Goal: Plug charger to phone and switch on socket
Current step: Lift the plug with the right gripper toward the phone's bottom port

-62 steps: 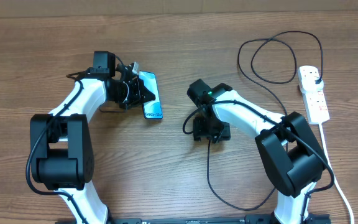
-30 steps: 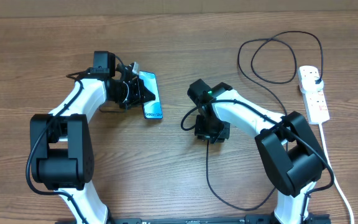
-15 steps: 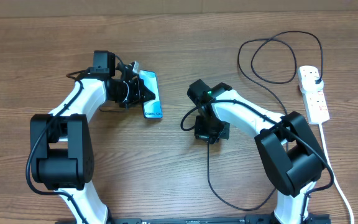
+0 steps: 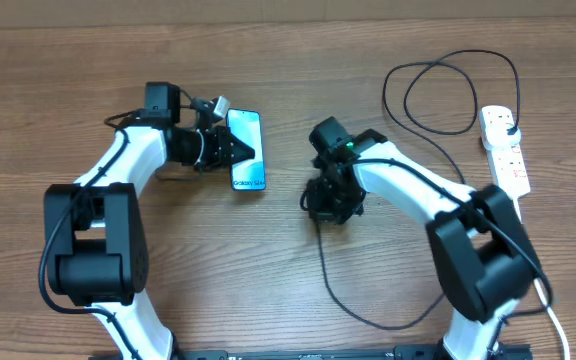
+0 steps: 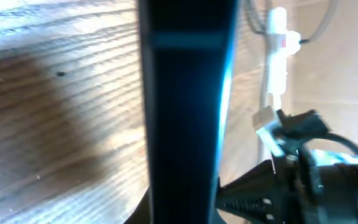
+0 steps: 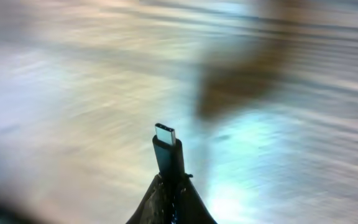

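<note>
Plugging-in step — left claw (image 4: 230, 150) clamps the phone (image 4: 248, 128); right claw (image 4: 328, 205) clamps the charger (image 6: 168, 155), tip free, apart from the phone. Next — align tip with port, push.

Brown wood-grain tbl (image 4: 268, 60), bare mid.
</note>
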Motion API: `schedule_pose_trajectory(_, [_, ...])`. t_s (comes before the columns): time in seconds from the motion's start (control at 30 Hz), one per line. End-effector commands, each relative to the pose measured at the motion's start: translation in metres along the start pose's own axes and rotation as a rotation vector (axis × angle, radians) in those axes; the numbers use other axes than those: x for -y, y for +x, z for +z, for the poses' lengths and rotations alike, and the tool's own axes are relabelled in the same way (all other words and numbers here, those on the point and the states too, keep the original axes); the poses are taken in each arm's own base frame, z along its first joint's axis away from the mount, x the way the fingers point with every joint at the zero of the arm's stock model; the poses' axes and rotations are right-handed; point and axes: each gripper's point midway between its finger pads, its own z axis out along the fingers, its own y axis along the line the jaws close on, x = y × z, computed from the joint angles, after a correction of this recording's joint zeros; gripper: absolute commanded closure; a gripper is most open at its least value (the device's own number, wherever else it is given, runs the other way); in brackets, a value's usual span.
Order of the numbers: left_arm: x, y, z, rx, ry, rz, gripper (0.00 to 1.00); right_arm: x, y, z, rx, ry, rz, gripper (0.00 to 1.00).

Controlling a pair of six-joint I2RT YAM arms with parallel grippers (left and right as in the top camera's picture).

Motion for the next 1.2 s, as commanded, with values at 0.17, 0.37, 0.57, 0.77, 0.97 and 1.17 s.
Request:
schedule_pose_trajectory(0.17, [0.035,-0.008,-0.037,0.112,0.377,0.173,0.96,-0.088,0.035,-0.041,-0.043,-0.465,-0.36,0.96])
schedule_pose_trajectory(0.37, [0.043,-0.012,-0.043,0.138,0.435,0.23,0.96,-0.116,0.031,-0.032,0.015,-0.59,-0.402,0.96])
schedule_pose_trajectory(0.57, [0.048,-0.013,-0.048,0.146,0.472,0.239,0.95,-0.136,0.018,-0.018,0.105,-0.653,-0.339,0.96])
schedule_pose_trajectory(0.77, [0.044,-0.015,-0.052,0.156,0.468,0.215,0.96,-0.137,0.006,-0.01,0.181,-0.633,-0.3,0.96])
schedule_pose_trajectory(0.97, [0.043,-0.016,-0.054,0.151,0.47,0.171,0.96,-0.135,-0.015,-0.014,0.262,-0.608,-0.217,0.96])
schedule_pose_trajectory(1.17, [0.043,-0.016,-0.054,0.146,0.471,0.149,0.96,-0.132,-0.022,-0.018,0.282,-0.613,-0.204,0.96])
